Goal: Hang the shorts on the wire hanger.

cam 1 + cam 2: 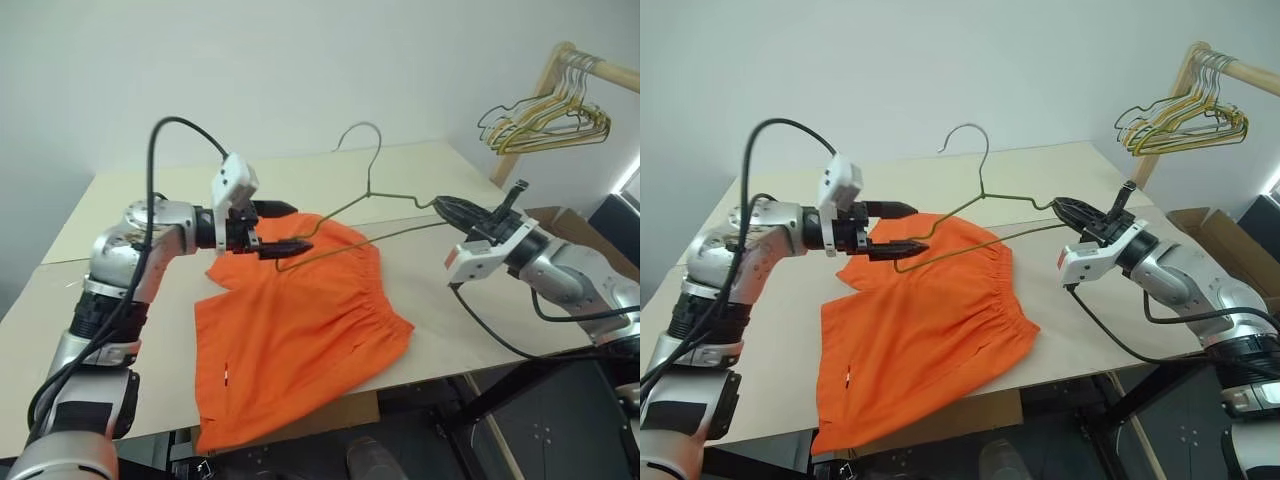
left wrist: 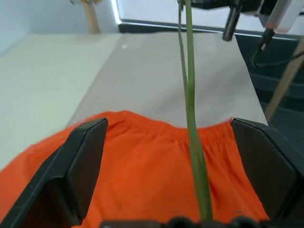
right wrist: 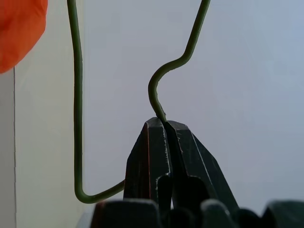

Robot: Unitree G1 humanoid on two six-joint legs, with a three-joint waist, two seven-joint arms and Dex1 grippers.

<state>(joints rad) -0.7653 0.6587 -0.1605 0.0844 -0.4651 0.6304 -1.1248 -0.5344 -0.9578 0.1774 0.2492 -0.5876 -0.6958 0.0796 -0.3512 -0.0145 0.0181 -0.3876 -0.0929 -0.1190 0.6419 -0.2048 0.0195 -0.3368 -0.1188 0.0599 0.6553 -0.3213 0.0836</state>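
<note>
Above the bench (image 1: 480,330), the right tool (image 1: 447,207) pinches one end of the wire hanger (image 1: 372,195), holding it over the orange shorts (image 1: 300,330) lying flat, while the left tool (image 1: 280,228) gapes wide around the hanger's other end

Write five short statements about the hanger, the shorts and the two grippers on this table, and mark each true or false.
1. The right gripper is shut on the wire hanger. True.
2. The left gripper clamps the shorts. False: its fingers stand open, with the hanger's wire passing between them.
3. The shorts already hang on the hanger. False: they lie spread on the table.
4. The wire hanger is lifted, hook upward. True.
5. The bunch of hangers lies on the table. False: it hangs from a wooden rail.
</note>
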